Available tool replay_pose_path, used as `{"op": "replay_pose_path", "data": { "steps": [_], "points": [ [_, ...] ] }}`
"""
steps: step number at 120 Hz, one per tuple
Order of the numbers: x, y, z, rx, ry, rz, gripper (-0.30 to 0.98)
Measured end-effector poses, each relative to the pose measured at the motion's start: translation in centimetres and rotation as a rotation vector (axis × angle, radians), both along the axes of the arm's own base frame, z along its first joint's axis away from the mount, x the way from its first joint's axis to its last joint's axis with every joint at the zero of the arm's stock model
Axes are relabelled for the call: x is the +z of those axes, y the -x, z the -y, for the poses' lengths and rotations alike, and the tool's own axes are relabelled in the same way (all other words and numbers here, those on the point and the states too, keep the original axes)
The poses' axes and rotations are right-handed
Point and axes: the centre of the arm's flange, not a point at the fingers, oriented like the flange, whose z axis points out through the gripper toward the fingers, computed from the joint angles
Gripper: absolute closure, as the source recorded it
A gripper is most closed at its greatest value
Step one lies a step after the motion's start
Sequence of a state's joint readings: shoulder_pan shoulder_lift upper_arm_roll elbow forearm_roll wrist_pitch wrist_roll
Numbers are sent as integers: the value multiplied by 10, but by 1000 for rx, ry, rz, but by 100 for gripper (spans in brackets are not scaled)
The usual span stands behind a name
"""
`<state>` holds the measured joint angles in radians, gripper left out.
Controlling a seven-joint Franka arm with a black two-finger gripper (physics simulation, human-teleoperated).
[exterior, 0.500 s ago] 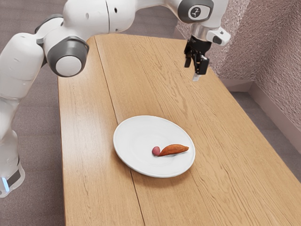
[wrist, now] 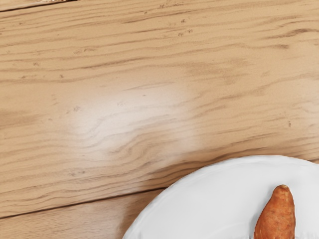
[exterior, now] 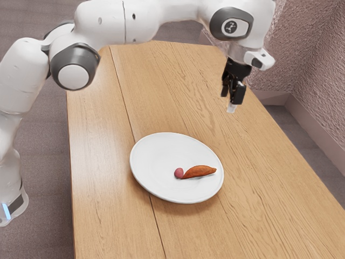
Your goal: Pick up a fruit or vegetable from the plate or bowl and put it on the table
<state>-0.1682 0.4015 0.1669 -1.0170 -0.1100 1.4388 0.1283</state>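
The gripper's (exterior: 229, 101) jaws are parted, with nothing between them, up in the air above the table (exterior: 102, 178). Well apart from them, the sweet potato (exterior: 199, 172) lies on the plate (exterior: 156, 156), one end near the rim, the other against a small round red fruit (exterior: 179, 173). Bare wood surrounds the plate, reaching out to the table's edges.

The light-brown wooden table (exterior: 102, 118) is showing streaked grain under a soft sheen, while the round white plate (exterior: 156, 156) is looking smooth and lightly glossy, like ceramic. The tapered orange-brown vegetable (exterior: 199, 172) is showing mottled, slightly rough skin. The white, rounded robot arm (exterior: 105, 24) is gleaming like smooth plastic, and the pinkish textured wall (exterior: 323, 59) is looking coarse and matt.
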Motion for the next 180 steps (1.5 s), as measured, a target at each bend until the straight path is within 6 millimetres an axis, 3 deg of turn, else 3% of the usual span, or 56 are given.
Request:
{"op": "replay_pose_path", "data": {
  "steps": [9,19,38,50,61,75,96,108,140,180],
  "points": [
    [-8,5,70,-119,32,-4,0],
    [-14,13,125,-201,27,-1,0],
    [-41,19,158,-244,7,-24,0],
    [-61,65,156,-259,-9,-81,0],
    [-64,79,152,-259,-19,-77,0],
    [-79,77,144,-241,-28,-82,0],
    [-145,54,138,-215,-46,-131,0],
    [-164,44,135,-205,-49,-135,0],
    [-166,45,131,-200,-56,-150,0],
    [-178,77,120,-199,-74,-259,0]
  ]
}}
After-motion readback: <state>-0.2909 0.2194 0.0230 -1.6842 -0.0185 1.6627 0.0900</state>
